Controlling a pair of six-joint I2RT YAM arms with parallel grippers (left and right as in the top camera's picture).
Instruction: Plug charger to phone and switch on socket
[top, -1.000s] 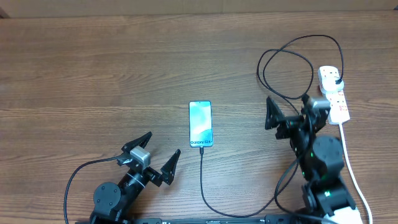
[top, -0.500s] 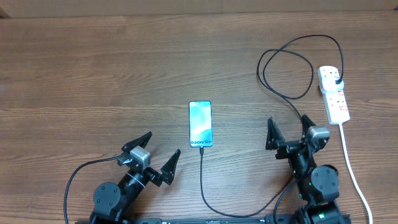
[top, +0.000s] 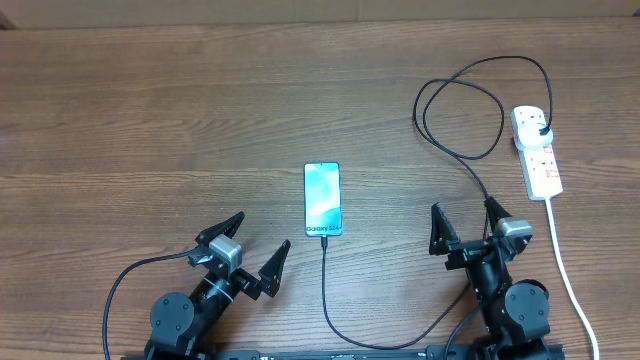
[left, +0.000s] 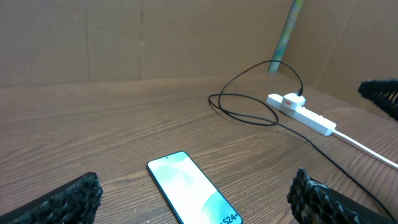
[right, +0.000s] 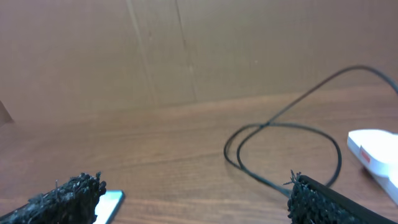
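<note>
Wood-grain tabletop (top: 150, 100) is seen with the phone (top: 322, 199) laid flat mid-table, the charger (top: 324, 280) run from its bottom edge round to the socket (top: 537, 152) far right. Left tool (top: 258, 232) and right tool (top: 463, 208) are spread wide, nothing gripped.

A wooden bench (top: 150, 120) carries a phone (top: 322, 199) mid-table, a white power strip (top: 537, 152) far right, and a looping black cable (top: 324, 282) joining them.

My left gripper (left: 194, 188) spread wide, phone (left: 189, 190) flat between my fingers at 6 o'clock, charger (left: 244, 117) looping to socket (left: 301, 114) at 2 o'clock.
</note>
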